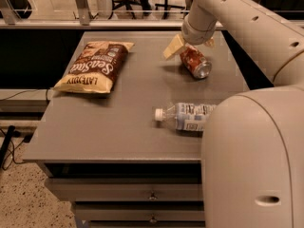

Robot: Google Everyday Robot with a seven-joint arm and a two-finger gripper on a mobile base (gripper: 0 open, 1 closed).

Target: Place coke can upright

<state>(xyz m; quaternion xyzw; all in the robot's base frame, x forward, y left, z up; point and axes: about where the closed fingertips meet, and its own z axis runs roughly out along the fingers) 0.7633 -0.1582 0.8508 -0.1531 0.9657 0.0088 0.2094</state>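
Note:
The coke can (195, 63) is red with a silver end and lies on its side at the back right of the grey table (123, 122), its silver end facing front right. My gripper (191, 45) hangs from the cream arm just over the can's far end. It is open, with one tan finger (173, 46) to the left of the can and the other (209, 42) to its right. The can rests on the table, not lifted.
A clear plastic bottle (183, 116) with a white cap lies on its side near the front right. A brown chip bag (95, 66) lies flat at the back left. My arm's large cream body (251, 160) fills the lower right. Drawers sit below the table's front edge.

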